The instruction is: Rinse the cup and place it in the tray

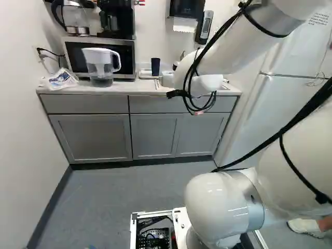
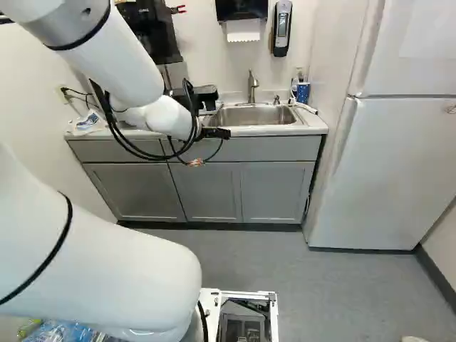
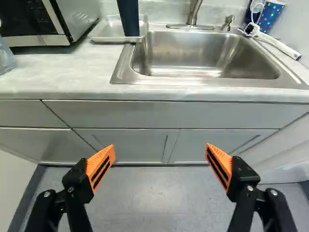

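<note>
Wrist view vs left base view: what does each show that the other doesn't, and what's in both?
Wrist view only: the pincer with its fingers wide apart, the inside of the sink, the blue dotted cup.

Left base view only: kettle, coffee maker, paper towel dispenser, plastic bag.

Both: dark cup at the tray, microwave, counter, grey cabinets.
</note>
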Robot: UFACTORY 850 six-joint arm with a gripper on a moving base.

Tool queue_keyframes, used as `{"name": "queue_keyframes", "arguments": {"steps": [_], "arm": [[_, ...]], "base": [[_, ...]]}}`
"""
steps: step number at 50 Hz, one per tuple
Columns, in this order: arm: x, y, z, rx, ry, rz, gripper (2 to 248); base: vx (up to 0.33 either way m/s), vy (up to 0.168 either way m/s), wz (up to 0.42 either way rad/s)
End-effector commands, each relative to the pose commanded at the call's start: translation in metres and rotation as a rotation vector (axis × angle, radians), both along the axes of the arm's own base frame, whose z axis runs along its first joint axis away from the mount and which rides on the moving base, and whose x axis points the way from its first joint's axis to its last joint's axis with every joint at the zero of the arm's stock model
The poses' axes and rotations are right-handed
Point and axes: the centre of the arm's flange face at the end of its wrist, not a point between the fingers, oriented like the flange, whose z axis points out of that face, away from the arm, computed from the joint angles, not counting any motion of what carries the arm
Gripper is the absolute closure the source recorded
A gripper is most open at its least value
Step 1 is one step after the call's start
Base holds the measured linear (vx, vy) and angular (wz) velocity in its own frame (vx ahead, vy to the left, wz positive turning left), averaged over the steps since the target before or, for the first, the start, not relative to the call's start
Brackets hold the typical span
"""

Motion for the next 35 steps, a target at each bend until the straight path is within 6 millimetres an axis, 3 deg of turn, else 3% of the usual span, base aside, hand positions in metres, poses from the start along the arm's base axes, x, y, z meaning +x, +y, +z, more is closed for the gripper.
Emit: {"name": "queue_keyframes", "arguments": {"steps": [35], "arm": [[-0.049,-0.001,-0.068,0.003,-0.13,-0.004,3]], "base": [[0.0,0.0,0.0]]}}
